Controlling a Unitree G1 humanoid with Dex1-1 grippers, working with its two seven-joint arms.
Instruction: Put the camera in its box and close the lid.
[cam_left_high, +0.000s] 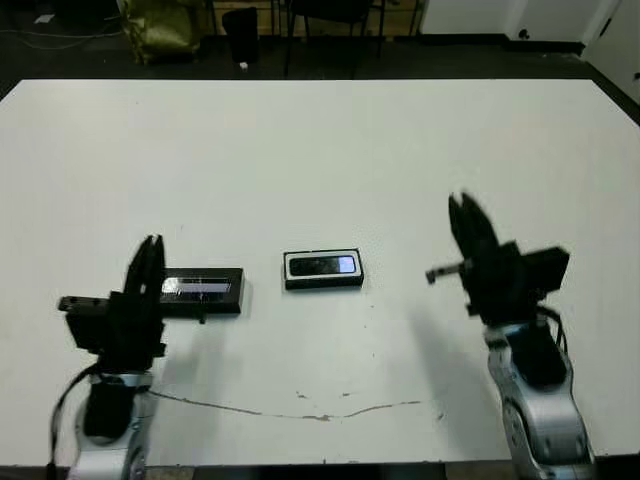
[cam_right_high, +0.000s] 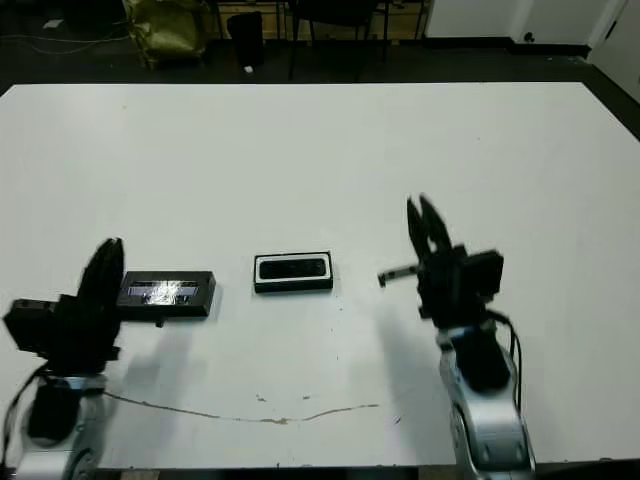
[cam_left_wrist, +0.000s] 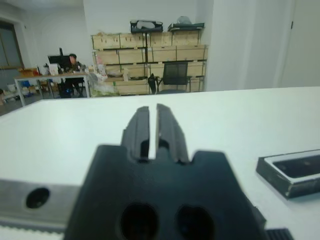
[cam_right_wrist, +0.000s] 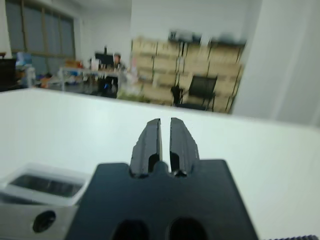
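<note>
Asker: How are the things laid out on the table (cam_left_high: 320, 140), and why might that be?

Describer: The box (cam_left_high: 323, 269) is seen near the middle, nearer the front edge. The lid (cam_left_high: 200, 290) is laid flat toward the left edge, apart from the box, with its glossy strip turned up. It is probably kept there so that the box is left open and the lid can be reached by the left arm.

Asker: What is held in the box?

Describer: The camera (cam_left_high: 322, 265) appears to be seated inside already. A dark bar with a pale bluish patch is framed by the white lining. The lid is not yet on, so closing is judged to be the step left.

Asker: And the grippers?

Describer: The left gripper (cam_left_high: 150, 250) is raised by the front left corner, just beside the lid's left end. The right gripper (cam_left_high: 465, 210) is raised toward the front right corner, well apart from the box. On both, the jaws are clenched almost together and nothing is grasped.
</note>
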